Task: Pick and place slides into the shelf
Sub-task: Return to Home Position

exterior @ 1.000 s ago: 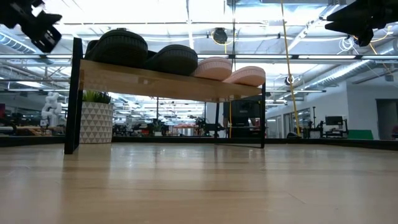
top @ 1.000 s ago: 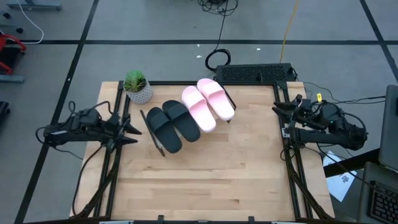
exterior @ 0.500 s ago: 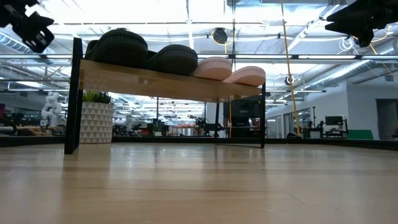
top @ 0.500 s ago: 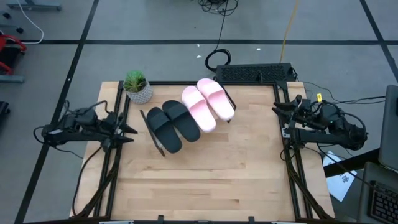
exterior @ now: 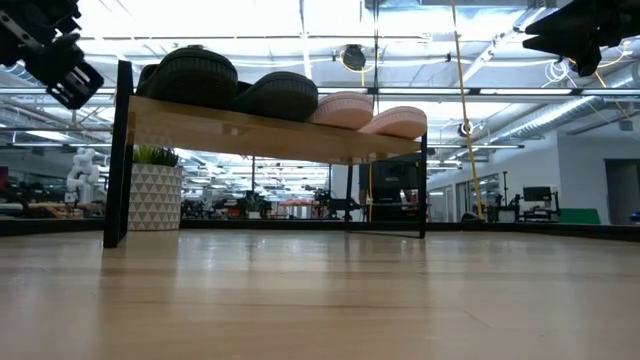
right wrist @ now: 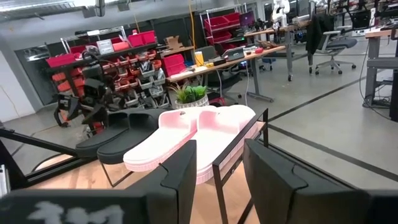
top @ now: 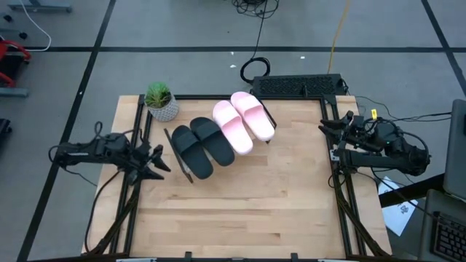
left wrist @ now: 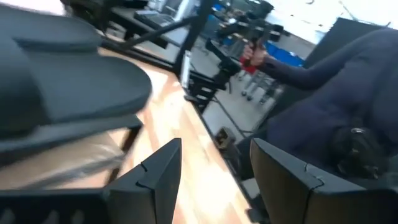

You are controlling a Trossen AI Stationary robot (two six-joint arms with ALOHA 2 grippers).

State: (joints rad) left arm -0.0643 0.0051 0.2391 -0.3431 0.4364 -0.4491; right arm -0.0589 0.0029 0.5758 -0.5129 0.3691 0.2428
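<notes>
1. All four slides sit on the shelf (exterior: 270,135). The black pair (top: 202,145) lies just ahead of the left gripper (top: 162,164). The pink pair (top: 244,124) lies beyond them, farther from its fingertips.
2. The left gripper hangs near the shelf's dark end frame, above table level. In its wrist view the two dark fingers stand apart with nothing between them, so it is empty and spread.
3. The right gripper (top: 328,129) waits at its own edge of the table (top: 240,211), well apart from the shelf. The pink pair is across open board in front of it. Its fingers are spread too, and it holds nothing.
4. As I judge it, the placing is done and only the two arms' retreat home remains.
5. To do that well, I'd pull the left gripper straight back from the shelf end first. It should swing or fold only after that, so no finger clips the frame or drags the nearest black slide.
6. The plant pot (top: 160,102) stands off to one side of the left gripper, near the shelf's far corner. A retreat arcing that way could knock it.
7. A person (left wrist: 336,93) in dark clothing shows beyond the table in the left wrist view. A slow, tucked return seems wisest.
</notes>
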